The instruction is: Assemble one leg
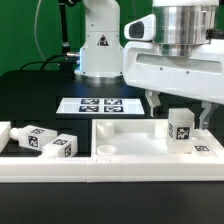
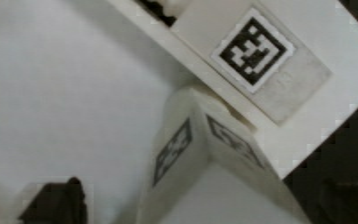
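A white square leg (image 1: 181, 130) with black-and-white tags stands upright in the white tabletop (image 1: 125, 140), near its corner on the exterior view's right. My gripper (image 1: 181, 115) hangs over the leg with one finger on each side. In the wrist view the leg (image 2: 202, 165) sits between the dark fingertips (image 2: 55, 203). There is a gap on one side, and the other finger is close to the leg. The gripper (image 2: 197, 207) is open around the leg. A tag on the tabletop (image 2: 256, 52) shows beyond it.
Two more legs (image 1: 33, 140) (image 1: 60, 147) lie on the exterior view's left beside the tabletop. The marker board (image 1: 100, 105) lies behind on the black table. The robot base (image 1: 100, 45) stands at the back. A white rail (image 1: 110, 170) runs along the front.
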You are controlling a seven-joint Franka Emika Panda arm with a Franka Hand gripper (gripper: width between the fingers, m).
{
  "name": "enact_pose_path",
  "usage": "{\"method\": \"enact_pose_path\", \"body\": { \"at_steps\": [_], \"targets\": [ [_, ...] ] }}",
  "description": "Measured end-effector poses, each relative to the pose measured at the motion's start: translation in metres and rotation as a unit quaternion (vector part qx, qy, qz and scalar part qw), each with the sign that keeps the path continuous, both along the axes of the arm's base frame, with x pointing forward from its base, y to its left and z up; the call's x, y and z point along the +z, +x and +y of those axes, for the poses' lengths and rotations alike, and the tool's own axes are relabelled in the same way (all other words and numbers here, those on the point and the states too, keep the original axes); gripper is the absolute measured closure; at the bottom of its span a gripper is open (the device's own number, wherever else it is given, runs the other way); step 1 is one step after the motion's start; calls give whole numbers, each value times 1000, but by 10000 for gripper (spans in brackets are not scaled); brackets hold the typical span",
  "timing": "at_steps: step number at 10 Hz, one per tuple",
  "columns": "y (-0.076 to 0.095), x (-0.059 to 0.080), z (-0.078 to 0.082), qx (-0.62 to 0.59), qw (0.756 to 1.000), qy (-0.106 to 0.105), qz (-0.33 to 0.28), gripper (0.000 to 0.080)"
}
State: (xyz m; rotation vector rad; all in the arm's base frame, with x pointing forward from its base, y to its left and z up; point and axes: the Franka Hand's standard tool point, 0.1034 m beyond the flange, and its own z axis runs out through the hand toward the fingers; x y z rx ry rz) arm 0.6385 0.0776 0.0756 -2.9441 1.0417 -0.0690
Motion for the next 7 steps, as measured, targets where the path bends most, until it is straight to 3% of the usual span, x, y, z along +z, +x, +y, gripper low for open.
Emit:
{"method": "enact_pose_path", "body": {
  "at_steps": [4,7],
  "targets": [
    [4,3,4,229,973,-31,1,151],
    [5,5,8,325,945,-35,0,151]
  ]
}}
